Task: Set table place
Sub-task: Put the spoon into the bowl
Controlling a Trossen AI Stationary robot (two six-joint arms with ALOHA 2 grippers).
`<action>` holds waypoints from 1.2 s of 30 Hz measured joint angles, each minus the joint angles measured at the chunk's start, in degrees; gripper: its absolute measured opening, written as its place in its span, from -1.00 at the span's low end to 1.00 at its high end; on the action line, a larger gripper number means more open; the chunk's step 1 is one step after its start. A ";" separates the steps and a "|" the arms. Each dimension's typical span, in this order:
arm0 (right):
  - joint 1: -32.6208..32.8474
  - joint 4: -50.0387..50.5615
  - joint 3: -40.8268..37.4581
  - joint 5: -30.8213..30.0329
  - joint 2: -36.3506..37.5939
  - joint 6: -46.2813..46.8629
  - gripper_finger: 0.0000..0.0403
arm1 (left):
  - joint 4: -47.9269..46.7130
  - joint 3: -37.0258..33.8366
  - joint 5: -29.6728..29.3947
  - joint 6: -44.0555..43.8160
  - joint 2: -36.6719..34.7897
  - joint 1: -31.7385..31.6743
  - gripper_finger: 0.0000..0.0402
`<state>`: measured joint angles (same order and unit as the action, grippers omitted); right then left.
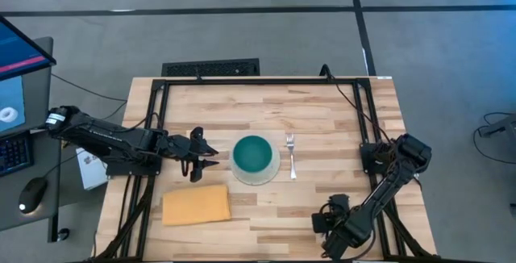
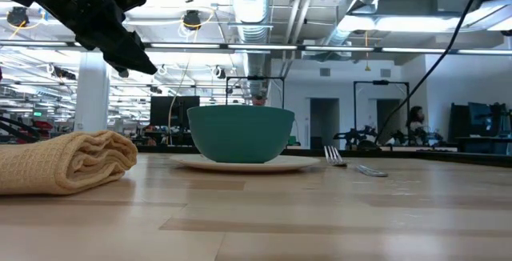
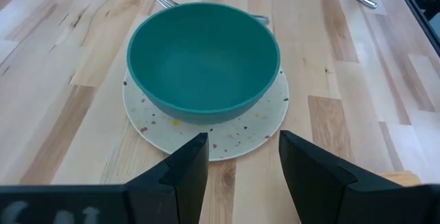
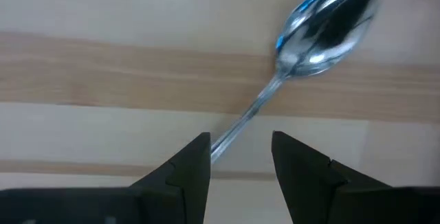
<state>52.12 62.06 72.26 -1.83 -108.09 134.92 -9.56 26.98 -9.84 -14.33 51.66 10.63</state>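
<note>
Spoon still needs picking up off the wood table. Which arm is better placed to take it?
Right, most likely. The right gripper is open directly over the shiny metal spoon, its handle running between the fingers. The left gripper is open beside the speckled white plate and teal bowl.

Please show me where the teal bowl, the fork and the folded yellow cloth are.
teal bowl (image 1: 252,155): high view, on the inside bottom of the bowl.
fork (image 1: 291,151): high view, on the neck just below the tines.
folded yellow cloth (image 1: 196,204): high view, on the middle of its top face.

Bowl (image 1: 252,155) on plate (image 3: 256,122) (speckled); cloth (image 1: 196,205)
</note>
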 joint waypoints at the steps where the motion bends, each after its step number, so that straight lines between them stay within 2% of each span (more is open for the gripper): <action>1: 0.00 -1.14 -0.62 -0.05 0.00 0.04 -0.12 | 0.00 0.00 0.00 -0.20 0.00 0.00 -0.16; 12: -0.11 -11.75 -7.00 -0.17 0.11 0.06 -0.12 | -0.02 0.00 -0.01 -0.33 0.00 0.00 -0.16; 20: -0.24 -11.68 -7.18 -3.52 0.15 -0.19 -0.12 | -0.04 0.00 -0.01 0.18 0.00 0.00 -0.16; 36: -0.48 -11.29 -7.19 -1.75 0.08 -0.46 -0.17 | -0.04 0.00 -1.06 0.31 0.00 0.00 -0.16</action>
<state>51.64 50.77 65.07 -3.58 -108.02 134.45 -9.61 26.98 -10.90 -14.02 51.66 10.63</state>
